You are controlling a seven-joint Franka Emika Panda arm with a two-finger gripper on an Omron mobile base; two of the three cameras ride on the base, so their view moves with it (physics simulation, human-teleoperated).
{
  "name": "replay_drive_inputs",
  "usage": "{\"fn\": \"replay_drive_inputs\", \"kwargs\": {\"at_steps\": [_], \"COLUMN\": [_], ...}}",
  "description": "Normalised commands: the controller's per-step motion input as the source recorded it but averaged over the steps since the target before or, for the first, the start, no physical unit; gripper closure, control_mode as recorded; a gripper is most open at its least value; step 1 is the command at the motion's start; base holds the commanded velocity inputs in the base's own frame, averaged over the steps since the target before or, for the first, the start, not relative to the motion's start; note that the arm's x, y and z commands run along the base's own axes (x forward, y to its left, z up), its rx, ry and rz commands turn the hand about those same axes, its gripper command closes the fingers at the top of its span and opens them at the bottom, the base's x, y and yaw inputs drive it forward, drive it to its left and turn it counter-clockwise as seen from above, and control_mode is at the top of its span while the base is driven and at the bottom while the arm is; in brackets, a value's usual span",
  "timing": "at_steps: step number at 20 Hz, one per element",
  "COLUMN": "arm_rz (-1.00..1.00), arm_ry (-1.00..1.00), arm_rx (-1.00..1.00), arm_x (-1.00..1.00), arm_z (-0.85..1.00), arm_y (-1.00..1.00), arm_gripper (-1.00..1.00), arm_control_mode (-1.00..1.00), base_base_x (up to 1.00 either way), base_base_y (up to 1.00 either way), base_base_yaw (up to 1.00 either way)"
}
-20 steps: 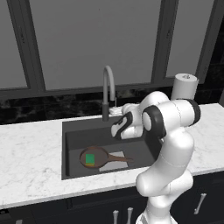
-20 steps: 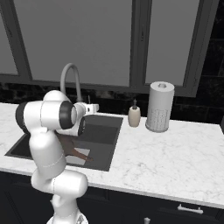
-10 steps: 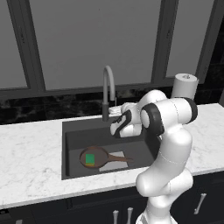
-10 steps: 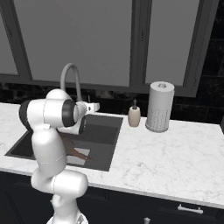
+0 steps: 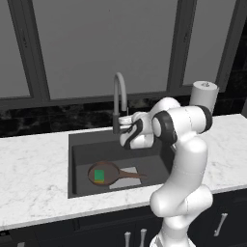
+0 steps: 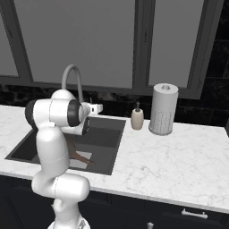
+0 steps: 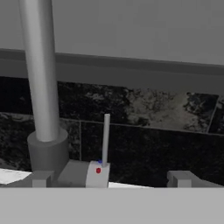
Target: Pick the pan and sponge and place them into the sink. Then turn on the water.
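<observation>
Dark windows back a white marble bench (image 5: 34, 178) whose sink (image 5: 79, 154) already holds the pan (image 5: 103, 172), the sponge (image 5: 99, 175) lying flat inside it, near the sink's front edge. At the back edge the hand (image 5: 126, 121) hangs released, empty, just beside the faucet (image 5: 119, 99). Its thin upright lever (image 7: 106, 139) looks rigid, smooth and light; I'd press high on the rod, where leverage is best
</observation>
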Motion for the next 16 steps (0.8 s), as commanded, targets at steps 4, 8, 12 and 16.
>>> {"fn": "replay_drive_inputs", "kwargs": {"at_steps": [4,8,12,16], "arm_rz": [0.0,0.0,0.0,0.0], "arm_ry": [-0.15,-0.16,-0.14,-0.13], "arm_rx": [0.07,0.09,0.08,0.07], "arm_x": [0.09,0.06,0.06,0.1], "arm_z": [-0.49,-0.5,-0.49,-0.48], "arm_y": [0.0,-0.02,-0.02,0.0], "arm_gripper": [-1.0,-1.0,-1.0,-1.0], "arm_control_mode": [-1.0,-1.0,-1.0,-1.0], "base_base_x": [0.0,0.0,0.0,0.0], "base_base_y": [0.0,0.0,0.0,0.0], "base_base_yaw": [0.0,0.0,0.0,0.0]}}
